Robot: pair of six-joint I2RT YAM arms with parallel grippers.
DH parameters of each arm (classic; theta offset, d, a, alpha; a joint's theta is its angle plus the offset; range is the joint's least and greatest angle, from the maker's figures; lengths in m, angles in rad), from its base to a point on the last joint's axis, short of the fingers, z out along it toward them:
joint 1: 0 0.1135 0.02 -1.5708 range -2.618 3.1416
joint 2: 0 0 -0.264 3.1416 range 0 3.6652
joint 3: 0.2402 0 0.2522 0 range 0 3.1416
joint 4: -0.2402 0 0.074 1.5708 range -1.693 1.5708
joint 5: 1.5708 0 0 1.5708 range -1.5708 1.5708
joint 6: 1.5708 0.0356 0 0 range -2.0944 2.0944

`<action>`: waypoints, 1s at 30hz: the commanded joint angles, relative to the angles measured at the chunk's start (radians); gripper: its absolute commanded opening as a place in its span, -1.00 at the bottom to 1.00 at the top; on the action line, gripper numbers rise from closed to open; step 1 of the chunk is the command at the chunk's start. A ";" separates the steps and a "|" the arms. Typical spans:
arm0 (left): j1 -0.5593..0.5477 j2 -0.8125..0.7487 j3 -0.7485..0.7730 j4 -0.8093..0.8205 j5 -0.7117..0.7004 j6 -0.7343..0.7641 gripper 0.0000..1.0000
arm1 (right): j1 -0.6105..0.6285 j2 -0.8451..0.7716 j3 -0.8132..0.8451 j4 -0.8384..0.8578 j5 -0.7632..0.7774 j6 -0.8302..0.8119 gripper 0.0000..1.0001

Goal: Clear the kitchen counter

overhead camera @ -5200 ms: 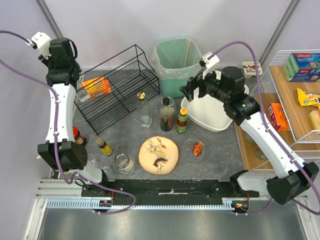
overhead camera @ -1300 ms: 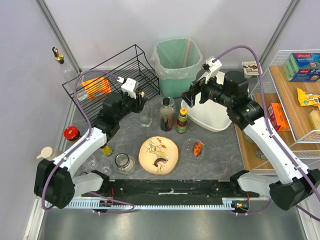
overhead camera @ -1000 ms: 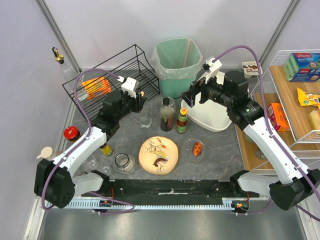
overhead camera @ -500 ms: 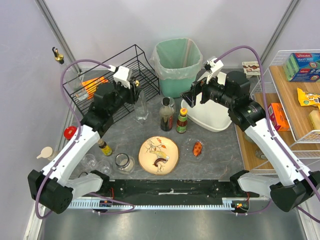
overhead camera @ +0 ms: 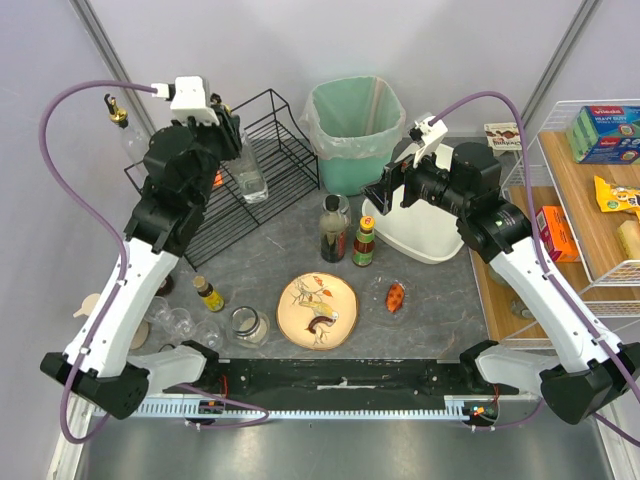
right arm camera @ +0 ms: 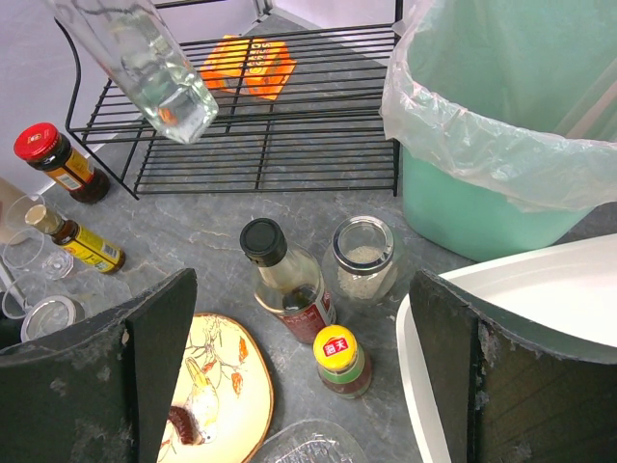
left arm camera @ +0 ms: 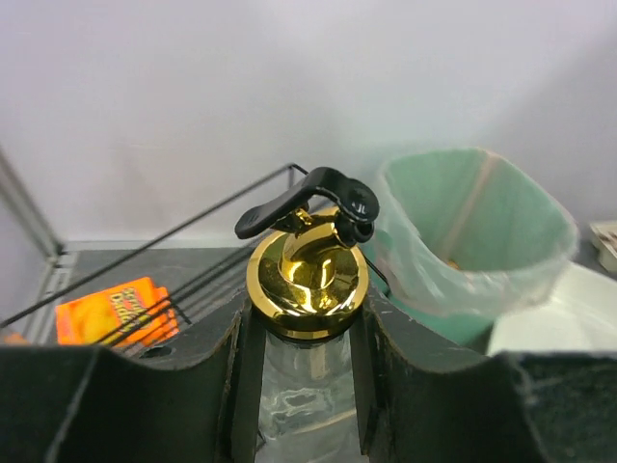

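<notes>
My left gripper (left arm camera: 306,386) is shut on the neck of a clear glass bottle with a gold pourer (left arm camera: 307,280). In the top view the bottle (overhead camera: 247,172) hangs tilted above the black wire rack (overhead camera: 285,150), off the kitchen counter (overhead camera: 430,300). My right gripper (right arm camera: 304,318) is open and holds nothing; it hovers over a dark sauce bottle (right arm camera: 284,280), a yellow-capped bottle (right arm camera: 339,359) and a glass jar (right arm camera: 363,256). A painted plate (overhead camera: 318,310) and a small clear dish (overhead camera: 396,297) lie at the counter's front.
A green bin (overhead camera: 355,125) and a white tub (overhead camera: 430,240) stand behind. An orange packet (right arm camera: 246,66) lies in the rack. A small yellow bottle (overhead camera: 209,294), a lidded jar (overhead camera: 247,325) and glasses (overhead camera: 180,322) sit front left. A wooden shelf (overhead camera: 600,200) holds boxes at the right.
My left arm has lifted the gold-topped bottle off the counter and carried it up and left over the wire rack. The right arm has not moved.
</notes>
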 commanded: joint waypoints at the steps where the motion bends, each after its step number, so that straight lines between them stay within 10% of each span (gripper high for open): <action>1: -0.001 0.067 0.146 0.086 -0.225 -0.008 -0.97 | 0.003 -0.017 0.006 0.037 0.009 -0.009 0.96; 13: 0.058 0.365 0.584 -0.014 -0.448 0.101 -0.97 | 0.003 -0.015 0.008 0.034 0.023 -0.019 0.96; 30: 0.246 0.472 0.672 0.056 -0.425 0.112 -0.97 | 0.002 0.046 0.043 0.035 0.040 -0.051 0.96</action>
